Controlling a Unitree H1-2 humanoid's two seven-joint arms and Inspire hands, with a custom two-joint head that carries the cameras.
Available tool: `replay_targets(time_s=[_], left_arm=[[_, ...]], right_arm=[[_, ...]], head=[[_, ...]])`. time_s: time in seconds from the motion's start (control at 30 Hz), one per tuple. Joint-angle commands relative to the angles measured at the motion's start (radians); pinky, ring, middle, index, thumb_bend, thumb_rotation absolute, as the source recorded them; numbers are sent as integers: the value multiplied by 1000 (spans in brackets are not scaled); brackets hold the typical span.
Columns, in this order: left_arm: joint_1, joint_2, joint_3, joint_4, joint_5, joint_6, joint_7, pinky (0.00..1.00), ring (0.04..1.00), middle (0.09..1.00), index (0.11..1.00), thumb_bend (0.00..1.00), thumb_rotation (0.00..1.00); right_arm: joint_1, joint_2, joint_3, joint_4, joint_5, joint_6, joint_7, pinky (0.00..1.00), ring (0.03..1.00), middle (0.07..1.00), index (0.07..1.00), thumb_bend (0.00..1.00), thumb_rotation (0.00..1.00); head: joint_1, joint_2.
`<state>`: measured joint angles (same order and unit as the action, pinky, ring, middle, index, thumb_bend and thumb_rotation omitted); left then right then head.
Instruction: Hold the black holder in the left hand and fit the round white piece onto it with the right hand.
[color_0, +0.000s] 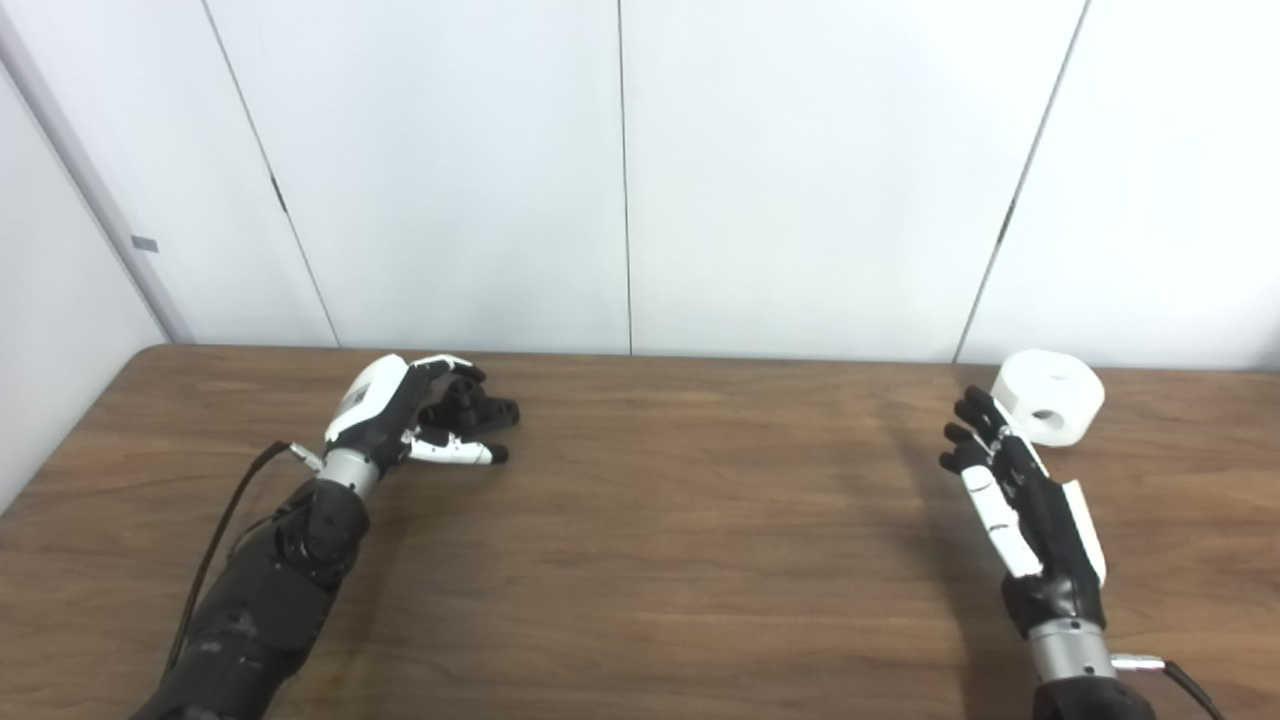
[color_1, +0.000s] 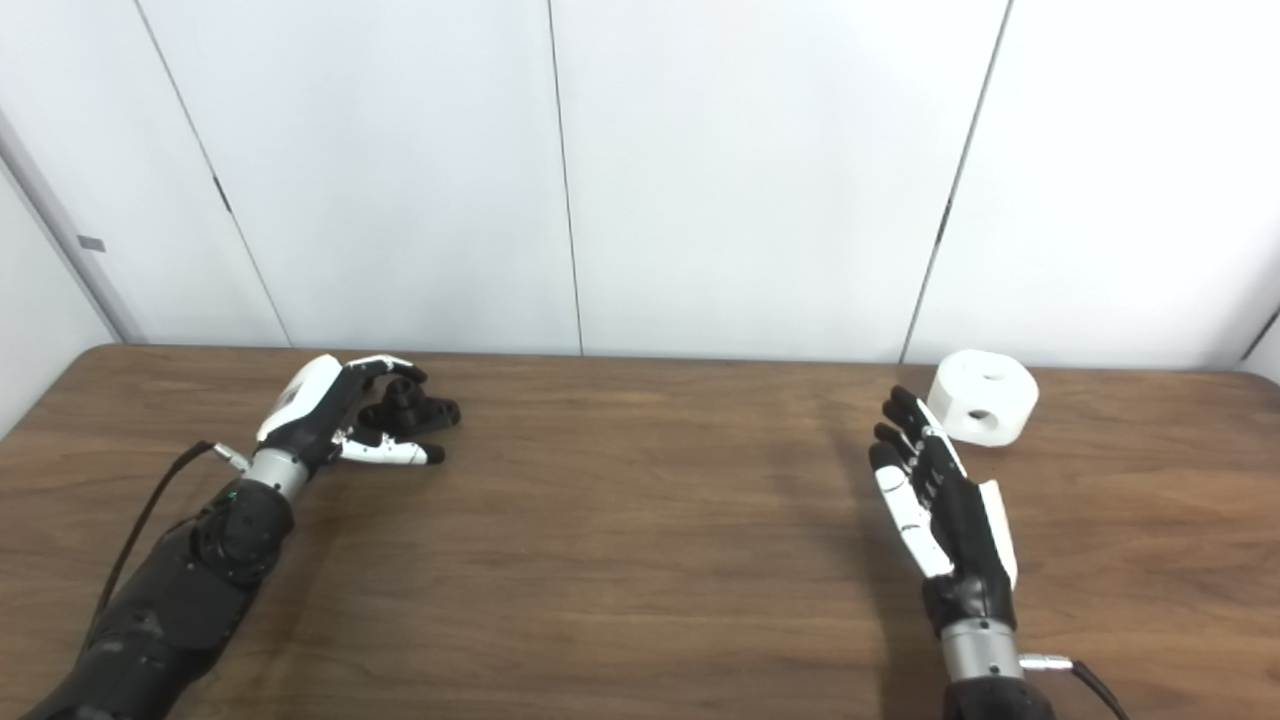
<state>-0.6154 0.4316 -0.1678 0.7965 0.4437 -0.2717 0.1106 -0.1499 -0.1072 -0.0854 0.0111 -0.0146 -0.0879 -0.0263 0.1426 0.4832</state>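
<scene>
Left eye view shows the black holder (color_0: 470, 408) lying on the wooden bench (color_0: 660, 520) toward the far left, a low dark part with a raised stub in its middle. The left hand (color_0: 400, 415) is cupped around it: the upper fingers (color_0: 452, 366) curl over the holder's far side and the thumb lies along the bench just in front of it. The fingers are apart and partly curled. Whether they touch the holder cannot be determined; it rests on the bench and is not lifted.

The round white piece (color_0: 1050, 396) sits at the far right of the bench, close to the back edge, a thick disc with a hole in its side and a recess on top. The right hand (color_0: 1015, 500) stands just in front of it, palm turned inward, fingers extended and spread, holding nothing. Its fingertips are near the piece's left side, but contact is not confirmed.

Assessment: the task is at the reach-and-grasp step on both sides; no fitting has begun. The two parts are well apart.

Next move, as judged: the left fingers need to close firmly on the holder with the stub left exposed. The right hand must advance, wrap the white piece and bring it across, with the matching opening facing the stub.
</scene>
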Motion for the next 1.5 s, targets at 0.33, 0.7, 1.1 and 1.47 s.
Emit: replay_targets(time_s=[0.33,0.7,1.1,1.47], left_arm=[[-37,43,0,-43,8,19,-8,830,896,867,777,1000,306],[-42,64,1,-48,29,24,-12,854,893,853,739,1000,311],[-37,92,4,-36,25,16,-20,846,888,848,720,1000,227],[-35,95,4,-26,24,-15,-12,827,871,830,699,1000,203]], right_arm=[[-25,-21,-3,-14,17,-58,9,804,879,911,905,317,667],[-24,-21,-5,-22,29,-58,15,805,887,919,910,310,654],[-21,-22,0,-29,13,-47,9,802,878,909,902,322,678],[-20,-17,4,-33,7,-49,10,797,877,909,904,336,698]], head=[[12,1],[12,6],[8,11],[6,14]])
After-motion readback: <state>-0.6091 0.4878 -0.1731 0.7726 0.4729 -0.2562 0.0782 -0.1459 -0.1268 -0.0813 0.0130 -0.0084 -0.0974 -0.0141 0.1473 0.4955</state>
